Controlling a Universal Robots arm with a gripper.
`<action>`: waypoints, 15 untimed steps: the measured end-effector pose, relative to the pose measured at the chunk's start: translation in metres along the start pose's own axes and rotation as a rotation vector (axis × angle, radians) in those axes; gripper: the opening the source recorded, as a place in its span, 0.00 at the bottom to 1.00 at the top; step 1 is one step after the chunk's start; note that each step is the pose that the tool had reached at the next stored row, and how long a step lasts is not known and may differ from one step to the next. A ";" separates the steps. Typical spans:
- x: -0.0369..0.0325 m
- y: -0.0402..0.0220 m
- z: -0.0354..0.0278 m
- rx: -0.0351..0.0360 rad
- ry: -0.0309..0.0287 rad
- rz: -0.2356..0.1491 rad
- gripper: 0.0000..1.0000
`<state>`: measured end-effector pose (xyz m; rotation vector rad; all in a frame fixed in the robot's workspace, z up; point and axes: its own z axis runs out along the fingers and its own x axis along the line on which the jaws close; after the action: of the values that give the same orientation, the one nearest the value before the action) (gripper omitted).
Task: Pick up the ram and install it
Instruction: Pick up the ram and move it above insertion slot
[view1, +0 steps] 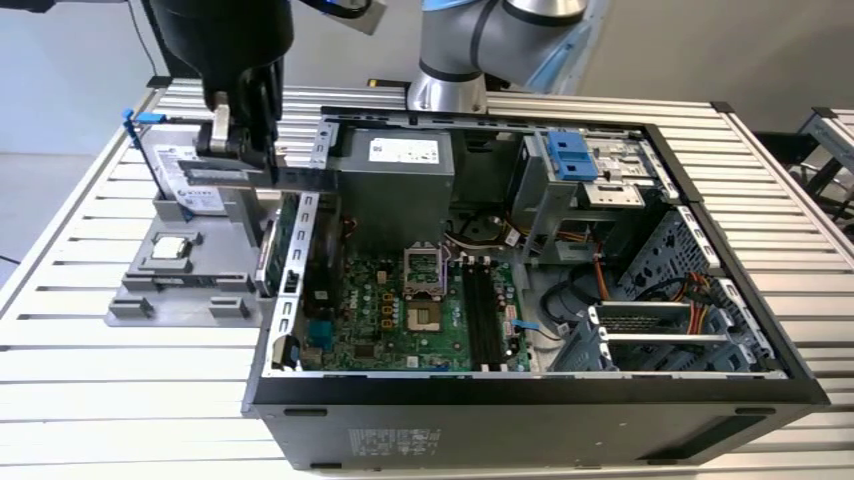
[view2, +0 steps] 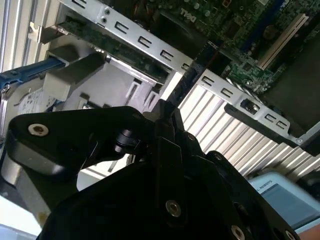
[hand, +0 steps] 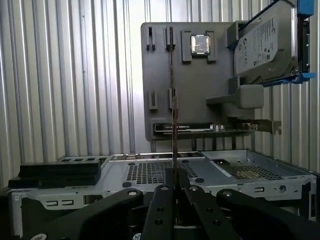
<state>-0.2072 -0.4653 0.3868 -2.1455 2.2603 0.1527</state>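
The ram (hand: 173, 125) is pinched between the two black fingers (hand: 159, 210) of the gripper (hand: 173, 184), which are closed tight around its middle. In the first wrist view it is seen edge-on, a thin dark line running straight out from the jaws. In the second wrist view the ram (view2: 192, 72) shows as a dark strip reaching out from the gripper (view2: 162, 114) across a perforated metal rail (view2: 210, 80).

Beyond the ram's far end lies the grey holder (hand: 200, 100). The ram seems to hang clear of the holder's slots, though edge-on that is hard to judge. On the holder, off to one side of the ram's line, sit the processor (hand: 200, 44) and the drive (hand: 260, 45) with its blue brackets.

Close below the jaws in the first wrist view is the case (hand: 150, 172).

In the exterior view the gripper (view1: 247, 150) hangs above the holder (view1: 187, 290), at the exterior view's left of the open case (view1: 534, 400). The motherboard (view1: 400, 320) lies inside the case, well apart from the jaws. All of it rests on the slatted table (view1: 80, 400).
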 end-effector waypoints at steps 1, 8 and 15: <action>-0.0002 -0.0035 -0.0002 -0.0004 0.0000 0.000 0.00; -0.0014 -0.0255 -0.0013 -0.0019 0.0003 0.000 0.00; -0.0026 -0.0473 -0.0025 -0.0032 0.0005 0.000 0.00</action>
<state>-0.1598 -0.4654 0.3869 -2.1472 2.2621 0.1558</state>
